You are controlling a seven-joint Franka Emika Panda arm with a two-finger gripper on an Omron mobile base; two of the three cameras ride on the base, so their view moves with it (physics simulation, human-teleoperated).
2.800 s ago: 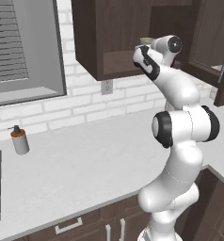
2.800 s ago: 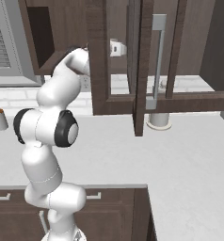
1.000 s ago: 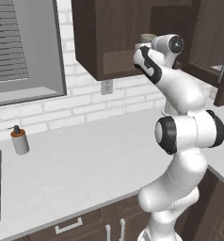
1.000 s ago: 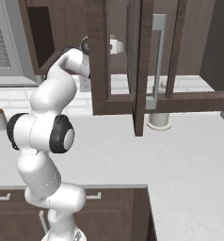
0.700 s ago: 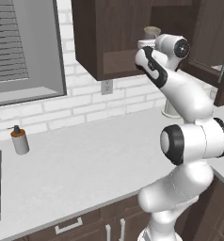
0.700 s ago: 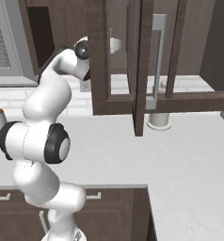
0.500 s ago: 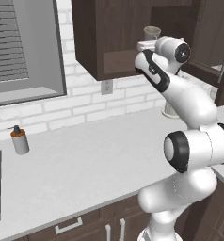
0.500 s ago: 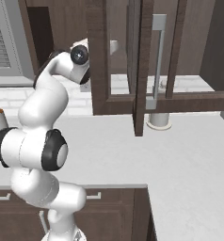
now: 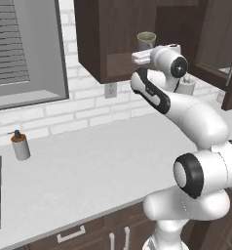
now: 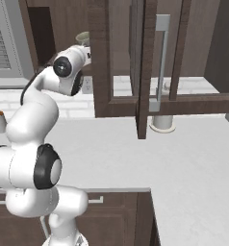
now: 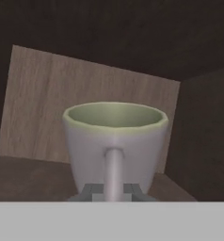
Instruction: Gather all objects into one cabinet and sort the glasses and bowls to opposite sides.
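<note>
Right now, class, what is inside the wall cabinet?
A cream cup is upright above the cabinet shelf, its handle held between the shut fingers. The arm hides the shelf beyond it.

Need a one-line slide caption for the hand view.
Gripper shut on the handle of a cream-white cup, upright in the dark wood cabinet.

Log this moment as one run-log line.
gripper: shut on cup handle | cup: upright, in cabinet | soap dispenser: on counter
</note>
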